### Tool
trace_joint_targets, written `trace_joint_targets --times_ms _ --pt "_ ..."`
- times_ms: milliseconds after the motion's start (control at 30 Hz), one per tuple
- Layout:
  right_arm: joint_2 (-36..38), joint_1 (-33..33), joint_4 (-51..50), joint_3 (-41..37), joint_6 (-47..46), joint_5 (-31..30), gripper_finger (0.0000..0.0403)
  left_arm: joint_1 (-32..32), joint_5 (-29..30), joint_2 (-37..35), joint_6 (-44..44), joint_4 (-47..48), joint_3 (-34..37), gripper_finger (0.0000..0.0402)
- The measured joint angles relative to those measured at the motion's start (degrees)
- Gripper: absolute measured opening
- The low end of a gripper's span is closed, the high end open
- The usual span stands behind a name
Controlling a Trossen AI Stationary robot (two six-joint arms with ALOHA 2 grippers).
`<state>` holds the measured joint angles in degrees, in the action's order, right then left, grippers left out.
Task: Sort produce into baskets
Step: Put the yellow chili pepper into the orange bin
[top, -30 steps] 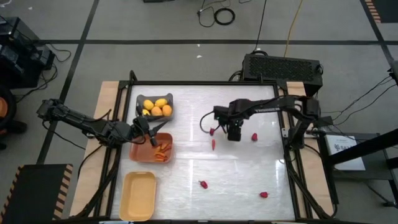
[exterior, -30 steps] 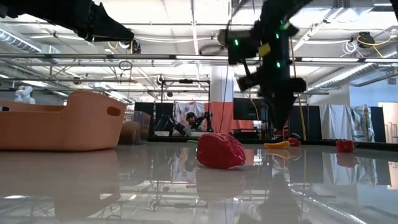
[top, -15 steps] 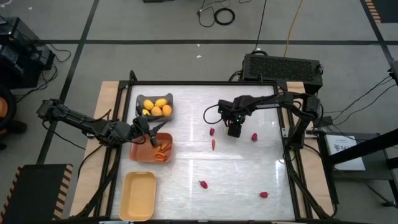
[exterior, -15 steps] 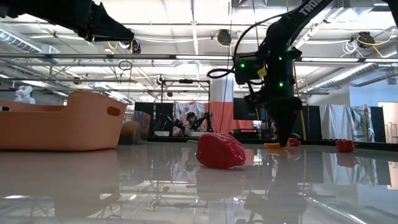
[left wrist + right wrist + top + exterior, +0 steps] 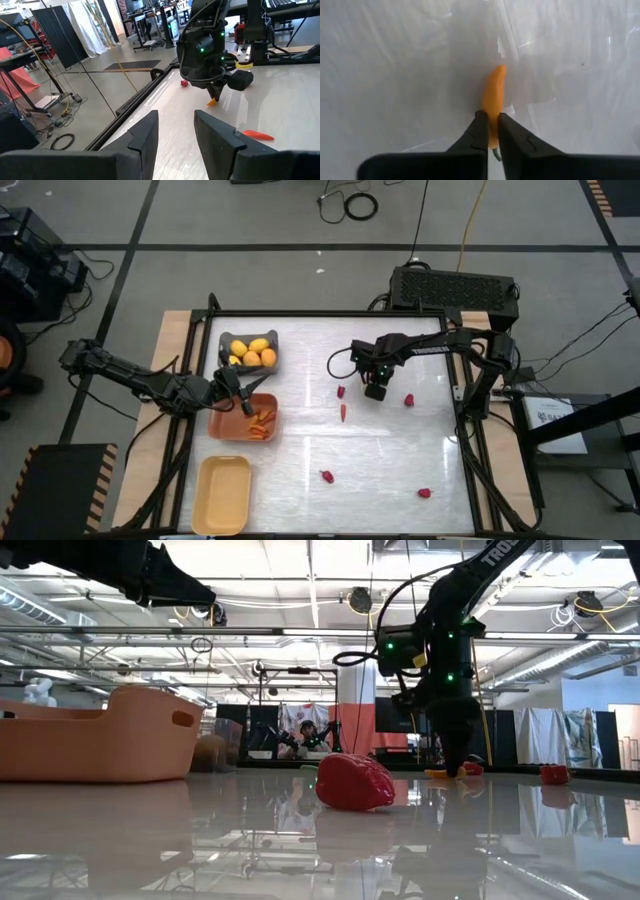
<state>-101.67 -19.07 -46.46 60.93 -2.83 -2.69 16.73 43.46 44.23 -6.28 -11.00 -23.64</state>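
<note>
Chili pepper, a thin little orange piece, lies on the white table top [image 5: 380, 460] in its far middle part, pinched at one end between the two dark fingers [image 5: 479, 131] of the right gripper [image 5: 375, 392], which have closed on it while it rests on the surface; in the low view its orange tip [image 5: 440, 773] shows at the foot of that gripper [image 5: 455, 770]. Just beside the gripper lie two small red peppers, one on each side [image 5: 341, 391], and another chili pepper lies a little nearer the front. Two more red pieces sit well apart toward the front of the table, one [image 5: 326, 476] near the middle and one [image 5: 424, 493] to the right. Along the left edge stand the three baskets: the grey one [image 5: 226, 340] farthest back holding yellow-orange lemons [image 5: 251, 353], the orange one [image 5: 225, 425] in the middle with chili peppers inside, and the pale yellow one [image 5: 222, 495] at the front. The left gripper [image 5: 240, 392] hangs over the orange basket's far rim, its fingers [image 5: 145, 136] standing apart with nothing between them
</note>
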Motion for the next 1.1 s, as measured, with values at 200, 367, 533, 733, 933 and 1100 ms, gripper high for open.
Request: trace_joint_targets --times_ms 200,367,533,733,933,1100 --pt "0.0 0.66 -0.29 0.77 -3.98 0.01 0.0016 0.0 0.02 0.0 -0.03 0.0 0.0 0.0134" --pt "0.0 3.88 0.66 3.98 -5.2 0.04 0.0016 -0.5 0.02 0.0 -0.07 0.0 0.0 0.0135" --pt "0.0 9.66 10.58 7.71 -7.04 -0.08 0.0008 -1.07 0.03 0.0 -0.04 0.0 0.0 0.0134" --pt "-0.03 18.21 36.28 7.95 -5.67 -0.18 0.0007 -1.05 0.0 0.0 -0.02 -0.01 0.0 0.0134" --pt "-6.86 24.73 64.7 6.99 -4.85 -0.18 0.0007 -1.01 -0.03 0.01 0.0 0.0 0.0 0.0134" --pt "-13.42 27.41 77.63 8.11 -2.26 -0.19 0.0006 -1.01 -0.11 0.02 0.0 0.0 0.0 0.0134"
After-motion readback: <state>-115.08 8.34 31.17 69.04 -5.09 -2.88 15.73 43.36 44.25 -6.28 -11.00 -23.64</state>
